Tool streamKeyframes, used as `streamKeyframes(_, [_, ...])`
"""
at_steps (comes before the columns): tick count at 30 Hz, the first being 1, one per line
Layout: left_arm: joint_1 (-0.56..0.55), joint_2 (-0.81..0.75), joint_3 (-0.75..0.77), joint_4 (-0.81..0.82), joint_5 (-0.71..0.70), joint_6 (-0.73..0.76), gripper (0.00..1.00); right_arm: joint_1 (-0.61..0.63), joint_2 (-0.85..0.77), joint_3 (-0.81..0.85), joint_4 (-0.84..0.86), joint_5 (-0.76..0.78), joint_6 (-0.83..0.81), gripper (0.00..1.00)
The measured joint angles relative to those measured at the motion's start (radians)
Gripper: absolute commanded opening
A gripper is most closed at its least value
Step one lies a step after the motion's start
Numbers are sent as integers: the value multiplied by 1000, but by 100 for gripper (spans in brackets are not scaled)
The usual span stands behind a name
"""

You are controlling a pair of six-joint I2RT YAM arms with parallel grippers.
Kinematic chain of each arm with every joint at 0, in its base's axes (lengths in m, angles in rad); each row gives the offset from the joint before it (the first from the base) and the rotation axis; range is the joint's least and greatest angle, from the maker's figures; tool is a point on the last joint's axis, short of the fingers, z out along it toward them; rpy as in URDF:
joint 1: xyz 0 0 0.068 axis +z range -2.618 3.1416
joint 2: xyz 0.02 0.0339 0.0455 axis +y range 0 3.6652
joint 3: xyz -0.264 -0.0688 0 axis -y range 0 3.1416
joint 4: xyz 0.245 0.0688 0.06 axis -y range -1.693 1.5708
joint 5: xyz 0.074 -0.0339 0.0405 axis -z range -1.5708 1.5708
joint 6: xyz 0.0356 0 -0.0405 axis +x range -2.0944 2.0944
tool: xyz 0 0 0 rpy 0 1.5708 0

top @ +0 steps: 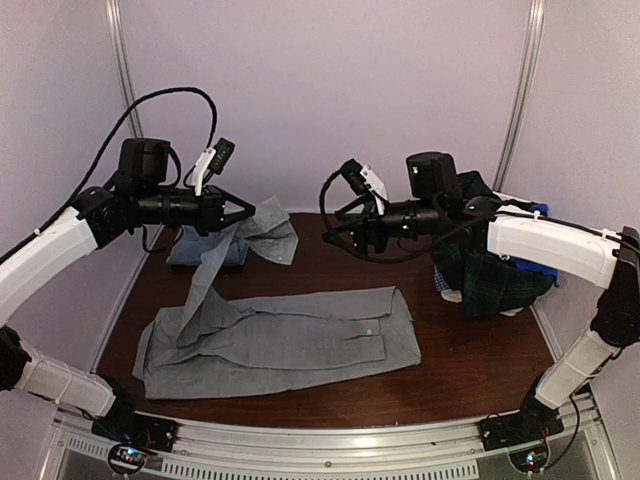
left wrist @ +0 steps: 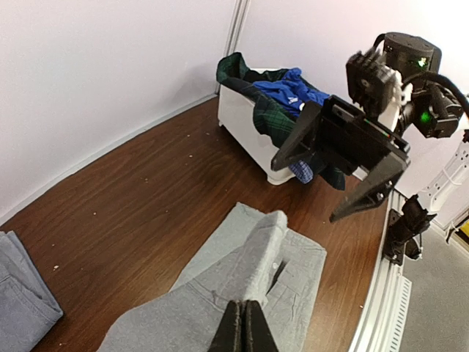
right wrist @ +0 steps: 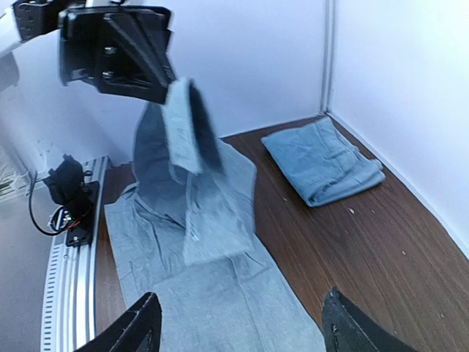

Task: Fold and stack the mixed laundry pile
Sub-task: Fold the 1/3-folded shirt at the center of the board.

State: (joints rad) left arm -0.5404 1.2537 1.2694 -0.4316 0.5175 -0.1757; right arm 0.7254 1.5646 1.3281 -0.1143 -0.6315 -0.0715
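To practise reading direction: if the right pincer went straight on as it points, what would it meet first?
Probably the grey shirt, its lifted part hanging from the left pincer; depth is unclear.

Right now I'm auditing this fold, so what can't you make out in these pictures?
- Mixed laundry pile: top view, right arm covers part of it.
- Folded stack: top view, partly behind the lifted grey shirt; left wrist view's edge crops it.
- Left gripper: left wrist view, bottom edge crops it.

Rumpled mixed laundry pile (top: pixel 492 280), dark plaid with bright blue, heaped in white bin (left wrist: pixel 245 132), far right.
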Motion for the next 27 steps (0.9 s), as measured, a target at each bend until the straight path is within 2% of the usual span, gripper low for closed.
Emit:
streamKeyframes(7, [-9,-10,-55,100,109,-49,0,138,20,3,38,16,-96,76])
streamKeyframes(14, [-27,-23,-79,146,190,-66,0,148,68,79,17,56,-169,67])
streamKeyframes(16, [-33,-27,-83,151,206,-67,0,153,86,121,8,65,-184,57])
streamKeyframes(21, [-45,-42,-89,156,243,-67,0,182,106,173,-18,85,-228,3])
streamKeyframes(24, [-46,-60,-101,161,253,-66,0,200,106,173,-40,97,-239,0])
streamKeyframes(26, [-46,-69,-111,161,254,-66,22,211,103,173,-55,108,-245,0])
streamKeyframes(27, [-46,-74,-116,160,253,-63,36,219,98,173,-67,115,-248,0])
